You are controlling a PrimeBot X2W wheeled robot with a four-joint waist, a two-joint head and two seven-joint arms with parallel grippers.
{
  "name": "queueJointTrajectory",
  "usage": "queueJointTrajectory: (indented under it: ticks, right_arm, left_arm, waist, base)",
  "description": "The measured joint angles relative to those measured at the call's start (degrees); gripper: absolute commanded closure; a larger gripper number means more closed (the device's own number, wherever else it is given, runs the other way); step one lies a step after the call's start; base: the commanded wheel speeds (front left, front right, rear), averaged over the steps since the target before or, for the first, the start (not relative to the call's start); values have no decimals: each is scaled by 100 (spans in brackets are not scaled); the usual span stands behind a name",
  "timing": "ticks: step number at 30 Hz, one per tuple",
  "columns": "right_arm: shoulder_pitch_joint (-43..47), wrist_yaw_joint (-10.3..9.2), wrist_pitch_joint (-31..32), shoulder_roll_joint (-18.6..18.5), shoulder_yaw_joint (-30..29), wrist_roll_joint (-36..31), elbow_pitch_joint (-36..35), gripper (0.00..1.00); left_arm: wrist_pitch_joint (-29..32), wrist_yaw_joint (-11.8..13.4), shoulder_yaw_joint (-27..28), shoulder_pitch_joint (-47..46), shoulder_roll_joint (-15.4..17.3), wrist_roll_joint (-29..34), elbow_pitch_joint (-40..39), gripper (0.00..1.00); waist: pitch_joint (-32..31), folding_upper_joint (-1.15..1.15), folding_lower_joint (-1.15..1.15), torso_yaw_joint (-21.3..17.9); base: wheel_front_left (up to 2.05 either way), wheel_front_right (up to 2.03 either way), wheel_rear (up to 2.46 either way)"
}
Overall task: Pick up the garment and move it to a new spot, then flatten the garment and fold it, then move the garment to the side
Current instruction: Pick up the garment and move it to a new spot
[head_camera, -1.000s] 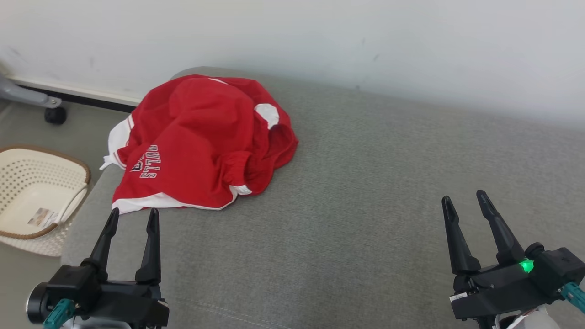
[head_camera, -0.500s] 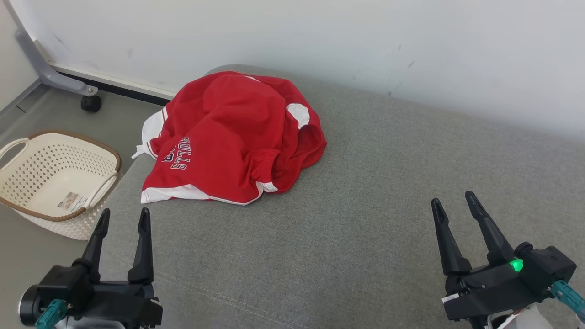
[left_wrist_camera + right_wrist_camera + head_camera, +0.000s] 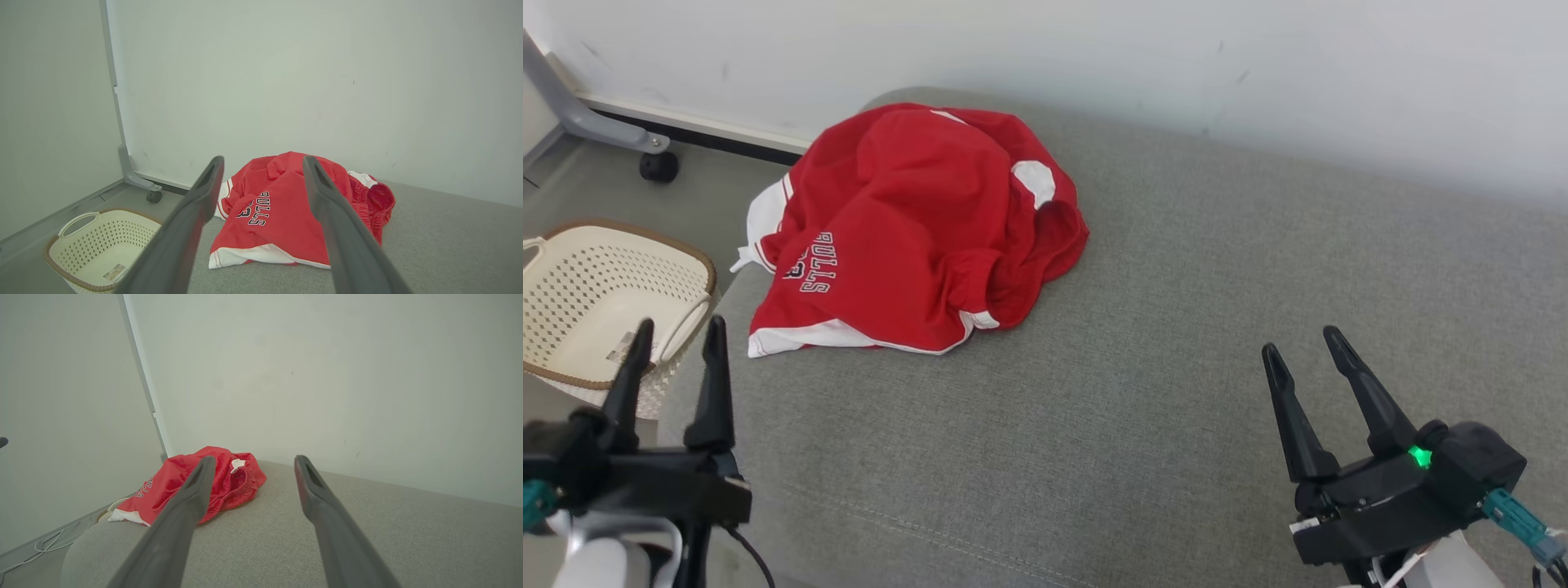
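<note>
The garment (image 3: 907,229) is a red pair of shorts with white trim and "BULLS" lettering, lying crumpled at the far left of the grey cushion (image 3: 1176,343). It also lies ahead in the left wrist view (image 3: 294,212) and off to the left in the right wrist view (image 3: 204,482). My left gripper (image 3: 678,331) stands open near the cushion's left front corner, short of the garment's white hem. My right gripper (image 3: 1303,347) stands open over bare cushion at the lower right, far from the garment. Nothing is between either pair of fingers.
A cream perforated laundry basket (image 3: 596,302) with a brown rim sits on the floor left of the cushion. A white wall (image 3: 1094,49) runs behind. A grey wheeled stand leg (image 3: 605,135) rests on the floor at the back left. Cables (image 3: 53,543) trail on the floor.
The head camera has shifted, so the whole scene sits differently in view. My left gripper now shows further left and higher, near the basket's edge. The garment lies as before.
</note>
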Motion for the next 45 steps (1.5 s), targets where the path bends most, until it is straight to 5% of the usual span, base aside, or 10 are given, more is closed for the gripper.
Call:
queueJointTrajectory:
  ticks: [25, 45]
  right_arm:
    - [-1026, 7, -1, 113, 146, -301, 40, 0]
    - [-1337, 5, -1, 148, 93, -404, 156, 0]
  left_arm:
    - [1993, -232, 241, -2202, 1233, -1530, 2580, 0]
    - [3274, -235, -587, -2633, 1515, -2282, 3654, 0]
  waist:
    - [1276, 0, 1, -926]
    - [1957, 1, 1, -1378]
  base:
    - [0, 0, 0]
    - [0, 0, 0]
